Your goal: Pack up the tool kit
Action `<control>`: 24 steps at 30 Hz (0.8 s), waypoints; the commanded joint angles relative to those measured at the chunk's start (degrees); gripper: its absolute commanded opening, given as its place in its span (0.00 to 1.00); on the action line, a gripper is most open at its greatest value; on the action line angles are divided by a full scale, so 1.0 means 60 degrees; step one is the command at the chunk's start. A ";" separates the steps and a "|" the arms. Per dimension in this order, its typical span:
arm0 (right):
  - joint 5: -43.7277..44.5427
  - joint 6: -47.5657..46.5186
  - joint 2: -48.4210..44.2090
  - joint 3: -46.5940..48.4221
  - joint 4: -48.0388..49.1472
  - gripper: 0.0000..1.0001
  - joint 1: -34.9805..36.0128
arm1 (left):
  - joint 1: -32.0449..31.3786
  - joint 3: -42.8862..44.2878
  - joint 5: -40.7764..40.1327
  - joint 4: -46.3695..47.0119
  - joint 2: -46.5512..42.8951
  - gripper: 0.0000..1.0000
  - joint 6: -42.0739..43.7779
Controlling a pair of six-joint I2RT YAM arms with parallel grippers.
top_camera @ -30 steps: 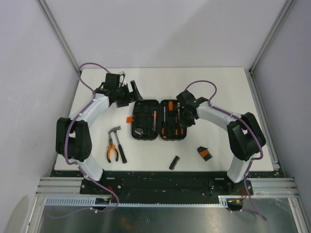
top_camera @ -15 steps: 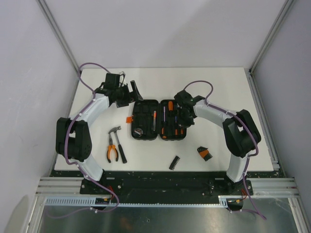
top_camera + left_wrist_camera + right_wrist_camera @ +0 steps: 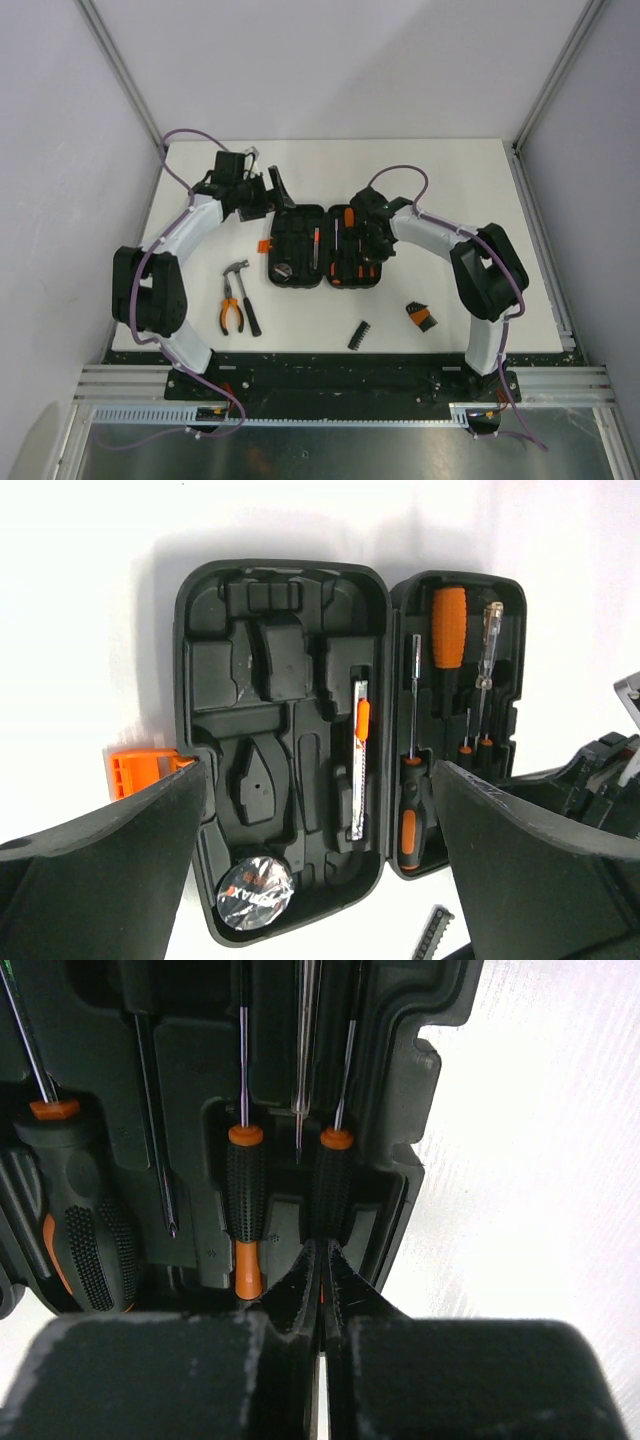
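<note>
The tool kit case (image 3: 300,248) is seen lying open at the middle of the white tabletop (image 3: 460,190), its orange latch (image 3: 266,246) at 9 o'clock. The right tool (image 3: 322,1265) is clenched, its tips pressed together at the butt of a small screwdriver (image 3: 335,1190) slotted in the case's right half. The left tool (image 3: 320,770) is held released over the case's 10 o'clock corner. A hammer (image 3: 245,300) and pliers (image 3: 231,300) are seen loose at 8 o'clock of the case, a bit strip (image 3: 358,335) at 5 o'clock and a black-and-orange piece (image 3: 421,316) at 4 o'clock.
</note>
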 commanded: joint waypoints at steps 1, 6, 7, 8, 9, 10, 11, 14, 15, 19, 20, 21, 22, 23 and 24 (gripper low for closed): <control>-0.0151 0.0114 0.1845 -0.1141 0.0456 0.00 0.0354 | -0.0065 -0.0137 0.0189 0.0247 -0.0837 0.99 0.0320; 0.0382 0.0351 0.1627 -0.1280 0.0712 0.00 0.0404 | -0.0066 -0.0315 0.0324 0.0241 -0.1086 0.99 0.0373; 0.0493 0.0419 0.1396 -0.1285 0.0787 0.00 0.0407 | -0.0072 -0.0339 0.0343 0.0244 -0.1139 0.99 0.0421; 0.0584 0.0490 0.1119 -0.1280 0.0868 0.00 0.0401 | -0.0068 -0.0358 0.0301 0.0239 -0.1195 0.99 0.0467; 0.0696 0.0569 0.0834 -0.1255 0.0946 0.00 0.0391 | -0.0066 -0.0389 0.0235 0.0236 -0.1281 0.99 0.0498; 0.0811 0.0660 0.0508 -0.1199 0.1014 0.00 0.0371 | -0.0065 -0.0434 0.0203 0.0242 -0.1354 0.99 0.0520; 0.0927 0.0727 0.0199 -0.1127 0.1099 0.00 0.0347 | -0.0064 -0.0471 0.0194 0.0237 -0.1441 0.99 0.0517; 0.1204 0.0891 -0.0729 -0.0701 0.1294 0.06 0.0133 | -0.0066 -0.0549 0.0071 0.0235 -0.1619 0.99 0.0521; 0.1255 0.0945 -0.1027 -0.0563 0.1386 0.10 0.0015 | -0.0065 -0.0565 -0.0055 0.0241 -0.1676 0.99 0.0539; 0.0917 0.1071 -0.2286 -0.0353 0.2178 0.29 -0.0698 | -0.0056 -0.0594 -0.0573 0.0239 -0.1930 0.99 0.0605; 0.0694 0.1057 -0.2560 -0.0345 0.2326 0.32 -0.0913 | -0.0045 -0.0610 -0.0685 0.0229 -0.1971 0.99 0.0625; 0.0473 0.1021 -0.2778 -0.0341 0.2378 0.35 -0.1137 | -0.0040 -0.0640 -0.0770 0.0223 -0.1999 0.99 0.0621; 0.0318 0.0981 -0.2968 -0.0332 0.2301 0.38 -0.1338 | -0.0023 -0.0698 -0.0871 0.0221 -0.2020 1.00 0.0567; 0.0219 0.0903 -0.3121 -0.0327 0.2145 0.40 -0.1518 | -0.0006 -0.0779 -0.0973 0.0227 -0.2038 0.99 0.0459; 0.0169 0.0768 -0.3234 -0.0325 0.1907 0.43 -0.1667 | 0.0024 -0.0900 -0.1097 0.0223 -0.2047 0.99 0.0281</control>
